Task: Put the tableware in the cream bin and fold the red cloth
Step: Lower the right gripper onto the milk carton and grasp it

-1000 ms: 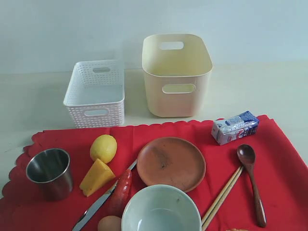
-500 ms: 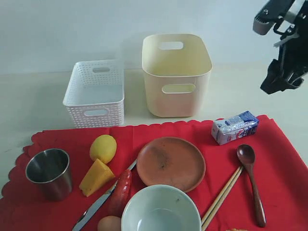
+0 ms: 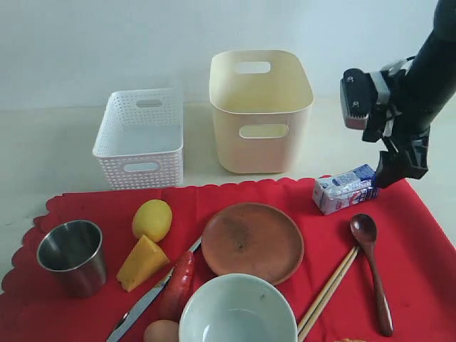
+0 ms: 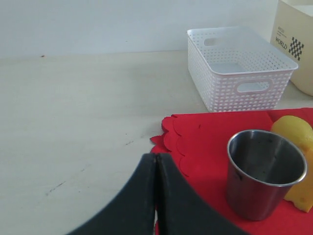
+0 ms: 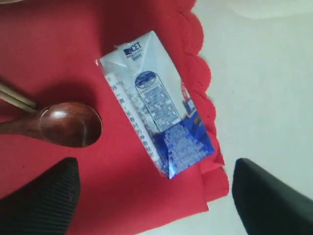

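Exterior view: the red cloth [image 3: 427, 242] lies spread flat on the table [image 3: 43, 142], with the cream bin [image 3: 261, 107] upright behind it. On the cloth, the dark wooden spoon [image 3: 374, 274] lies lengthwise, bowl end far and handle near. The wooden chopsticks [image 3: 329, 292] slant beside it.

Left wrist view: the left fingers [image 4: 137, 205] are pressed together with nothing between them, near the upright steel cup [image 4: 264, 174].

Right wrist view: the right fingers [image 5: 44, 196] are spread wide and hold nothing, above the carton [image 5: 156, 103] at the cloth's edge.

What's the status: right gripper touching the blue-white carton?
Apart. Right wrist view: the right gripper is open, astride the carton, with red cloth or table visible between each finger and it.
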You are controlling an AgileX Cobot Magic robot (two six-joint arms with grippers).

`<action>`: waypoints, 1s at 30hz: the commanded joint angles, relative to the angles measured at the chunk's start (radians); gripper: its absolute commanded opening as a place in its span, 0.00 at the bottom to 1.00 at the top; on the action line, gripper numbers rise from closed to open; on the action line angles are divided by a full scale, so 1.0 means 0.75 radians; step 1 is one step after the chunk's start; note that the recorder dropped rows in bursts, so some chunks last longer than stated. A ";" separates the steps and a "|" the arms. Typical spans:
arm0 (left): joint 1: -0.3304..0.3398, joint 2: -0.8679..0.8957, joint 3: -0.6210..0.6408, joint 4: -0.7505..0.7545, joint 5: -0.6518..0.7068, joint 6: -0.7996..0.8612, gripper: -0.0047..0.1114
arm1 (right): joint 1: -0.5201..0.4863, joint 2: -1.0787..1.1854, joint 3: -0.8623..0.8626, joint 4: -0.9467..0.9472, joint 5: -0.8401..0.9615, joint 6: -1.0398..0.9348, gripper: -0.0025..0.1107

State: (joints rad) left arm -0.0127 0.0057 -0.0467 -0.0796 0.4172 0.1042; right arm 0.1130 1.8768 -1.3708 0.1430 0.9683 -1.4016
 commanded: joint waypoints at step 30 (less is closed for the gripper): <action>0.005 -0.008 0.004 0.000 -0.012 -0.007 0.04 | 0.175 0.201 -0.137 -0.018 -0.092 -0.019 0.02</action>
State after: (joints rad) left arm -0.0127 0.0057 -0.0467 -0.0796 0.4172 0.1042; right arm 0.2432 2.0960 -1.4679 0.0435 0.9148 -1.3873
